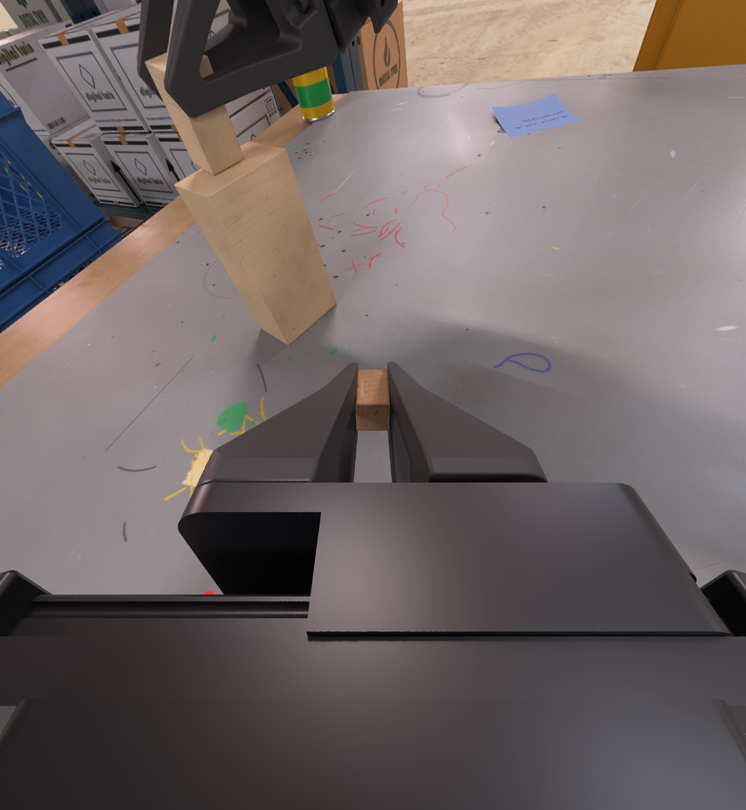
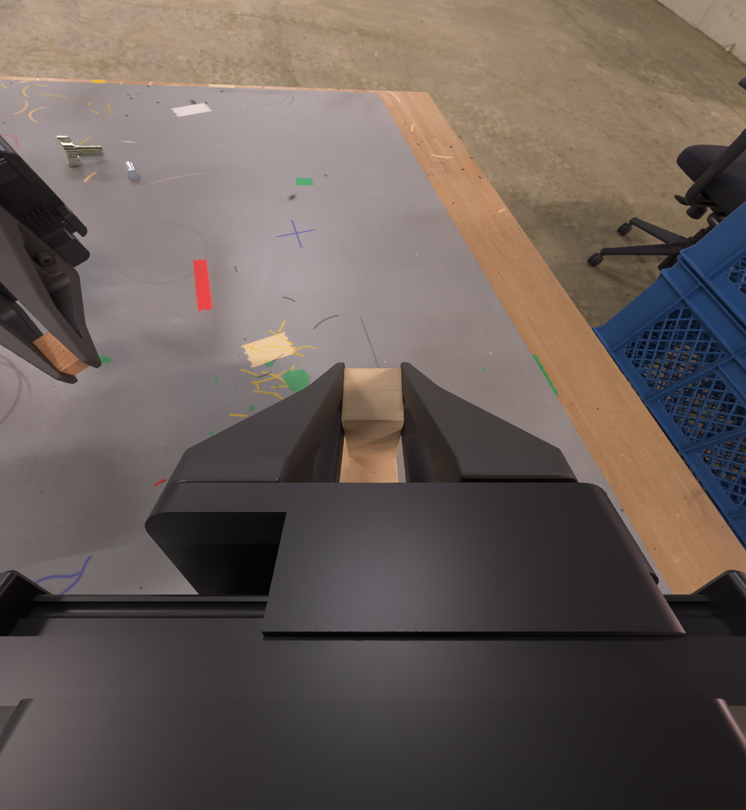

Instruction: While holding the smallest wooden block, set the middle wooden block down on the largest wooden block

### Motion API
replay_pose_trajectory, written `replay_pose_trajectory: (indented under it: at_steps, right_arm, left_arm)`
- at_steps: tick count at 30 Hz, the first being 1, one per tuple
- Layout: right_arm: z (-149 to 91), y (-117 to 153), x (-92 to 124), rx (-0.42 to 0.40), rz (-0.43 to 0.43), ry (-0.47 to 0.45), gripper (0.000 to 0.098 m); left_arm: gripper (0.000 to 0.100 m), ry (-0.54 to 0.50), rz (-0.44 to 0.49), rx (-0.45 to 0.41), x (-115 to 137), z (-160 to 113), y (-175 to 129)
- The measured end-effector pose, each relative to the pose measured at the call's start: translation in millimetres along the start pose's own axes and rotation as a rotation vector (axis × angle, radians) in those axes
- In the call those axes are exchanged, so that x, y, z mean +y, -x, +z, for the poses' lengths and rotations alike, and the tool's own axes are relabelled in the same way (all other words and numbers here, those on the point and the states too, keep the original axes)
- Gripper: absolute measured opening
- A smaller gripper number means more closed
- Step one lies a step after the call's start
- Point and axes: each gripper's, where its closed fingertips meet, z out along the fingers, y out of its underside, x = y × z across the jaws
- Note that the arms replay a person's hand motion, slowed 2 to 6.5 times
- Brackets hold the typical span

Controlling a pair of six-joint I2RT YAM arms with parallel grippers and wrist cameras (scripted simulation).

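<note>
Left gripper [image 1: 372, 372] clamped on smallest wooden block [image 1: 372, 399], held clear above grey table [image 1: 581, 263]; right gripper [image 2: 372, 372] clenched on middle wooden block [image 2: 372, 401], its base touching top of largest wooden block [image 1: 259, 250], upright near table's edge.

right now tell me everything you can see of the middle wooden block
The middle wooden block is pale, light-grained wood, a squared, elongated piece. The right pincer is shut on it, dark fingers pressing opposite sides. It is held upright, its lower end meeting the top of the largest wooden block, which stands on the grey table. From the right wrist view it fills the gap between the fingers, with the larger block's top just beneath.
</note>
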Motion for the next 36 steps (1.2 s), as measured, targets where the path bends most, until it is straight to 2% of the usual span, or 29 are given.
replay_pose_trajectory:
  at_steps: [14,36]
  right_arm:
    - [2.0,-0.2,-0.2,-0.001,0.004,0.0,0.0207]
    - [8.7,-2.9,-4.0,-0.018,0.058,-0.041,0.0207]
  left_arm:
    - [0.011,0.002,0.002,0.001,0.6,0.0,-0.2]
    - [0.011,0.005,0.002,0.002,1.0,0.2,-0.3]
